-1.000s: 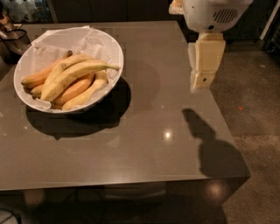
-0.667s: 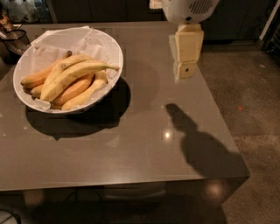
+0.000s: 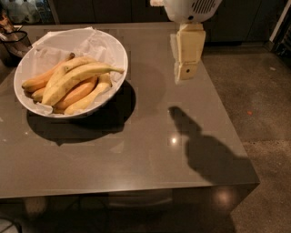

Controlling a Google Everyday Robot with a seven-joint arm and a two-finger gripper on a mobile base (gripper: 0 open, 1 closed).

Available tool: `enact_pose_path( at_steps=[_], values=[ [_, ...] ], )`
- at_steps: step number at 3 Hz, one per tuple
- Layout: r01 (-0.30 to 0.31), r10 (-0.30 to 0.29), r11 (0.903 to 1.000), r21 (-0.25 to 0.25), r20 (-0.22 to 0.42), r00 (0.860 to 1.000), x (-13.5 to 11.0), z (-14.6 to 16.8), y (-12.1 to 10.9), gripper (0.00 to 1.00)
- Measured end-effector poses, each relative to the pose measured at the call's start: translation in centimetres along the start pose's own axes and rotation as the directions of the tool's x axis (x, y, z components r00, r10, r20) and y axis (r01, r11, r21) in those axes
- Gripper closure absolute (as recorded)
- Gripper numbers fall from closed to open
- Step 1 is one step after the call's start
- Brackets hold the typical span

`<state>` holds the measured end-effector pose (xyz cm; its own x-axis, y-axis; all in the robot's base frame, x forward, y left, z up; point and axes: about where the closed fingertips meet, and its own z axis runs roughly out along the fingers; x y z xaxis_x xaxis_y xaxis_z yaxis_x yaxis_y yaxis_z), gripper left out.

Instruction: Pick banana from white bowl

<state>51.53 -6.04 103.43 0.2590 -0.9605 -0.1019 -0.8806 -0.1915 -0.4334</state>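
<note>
Grey table (image 3: 136,154) fills most of the frame. Speckled floor (image 3: 263,100) at right. Short orange-yellow bananas (image 3: 77,93) at left. Dark object (image 3: 17,44) at upper left. Gripper (image 3: 184,75) hangs over the table, upper centre.

We note the gripper (image 3: 185,73) hanging at upper centre of the frame, its arm (image 3: 191,7) cut off by the top edge. In the white bowl (image 3: 120,55) at upper left, the banana (image 3: 77,77) covers parts of the shorter bananas (image 3: 81,92) beneath it. A dark object (image 3: 11,37) in the upper left corner is cropped by the edge, and we cannot tell what it is.
</note>
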Motion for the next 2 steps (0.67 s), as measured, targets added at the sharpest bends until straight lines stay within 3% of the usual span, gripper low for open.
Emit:
enact_pose_path(
  at_steps=[2],
  values=[
    [0.05,-0.044,0.9954,-0.082,0.081,0.996,-2.3,4.8,-3.5,0.0]
  ],
)
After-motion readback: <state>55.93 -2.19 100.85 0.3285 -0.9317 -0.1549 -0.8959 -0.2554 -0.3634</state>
